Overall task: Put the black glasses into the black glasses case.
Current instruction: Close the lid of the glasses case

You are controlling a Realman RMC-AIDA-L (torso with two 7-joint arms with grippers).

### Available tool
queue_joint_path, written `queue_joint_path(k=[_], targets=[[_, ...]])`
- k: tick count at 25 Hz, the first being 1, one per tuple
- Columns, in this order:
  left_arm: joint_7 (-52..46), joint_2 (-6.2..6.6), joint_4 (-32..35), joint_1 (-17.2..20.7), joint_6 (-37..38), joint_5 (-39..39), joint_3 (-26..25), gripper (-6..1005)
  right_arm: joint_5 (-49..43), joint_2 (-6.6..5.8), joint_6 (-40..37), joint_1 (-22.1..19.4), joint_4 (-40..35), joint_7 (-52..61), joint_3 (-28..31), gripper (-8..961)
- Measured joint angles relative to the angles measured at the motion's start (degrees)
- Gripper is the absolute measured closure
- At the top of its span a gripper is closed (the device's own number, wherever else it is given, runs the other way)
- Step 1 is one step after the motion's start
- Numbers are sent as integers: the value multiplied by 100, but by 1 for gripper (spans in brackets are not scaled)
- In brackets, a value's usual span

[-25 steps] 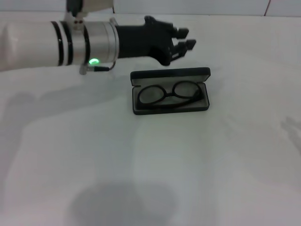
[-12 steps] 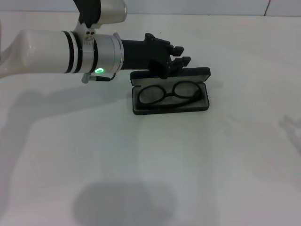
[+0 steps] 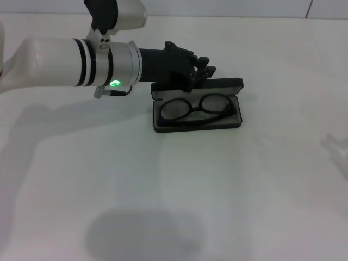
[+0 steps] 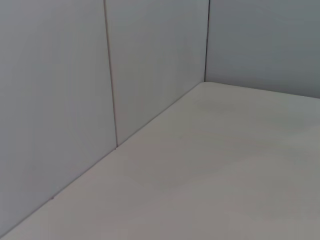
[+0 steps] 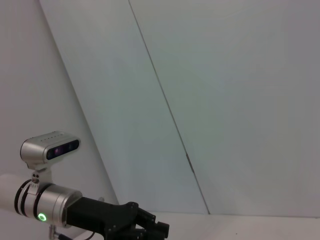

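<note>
The black glasses [image 3: 197, 109] lie inside the black glasses case [image 3: 197, 105], lenses toward the raised lid, temples folded beneath the frame. The case sits open on the white table [image 3: 228, 190], its lid standing along the far edge. The left gripper [image 3: 206, 72] hovers directly over the lid's left portion, reaching in from the robot's left; its fingers sit close together with a narrow gap and hold nothing. Whether it touches the lid cannot be told. The right wrist view shows this left gripper [image 5: 162, 229] against the wall panels [image 5: 225, 100]; the right gripper appears in no view
</note>
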Motion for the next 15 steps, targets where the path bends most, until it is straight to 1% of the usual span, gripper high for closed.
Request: queue_joint_path(k=[7, 15], targets=[[4, -5, -175, -29, -2, 35, 13, 774, 0, 8, 16, 31, 0, 0, 0, 804], [6, -45, -349, -103, -14, 136, 30, 773, 0, 27, 21, 48, 4, -3, 0, 803]])
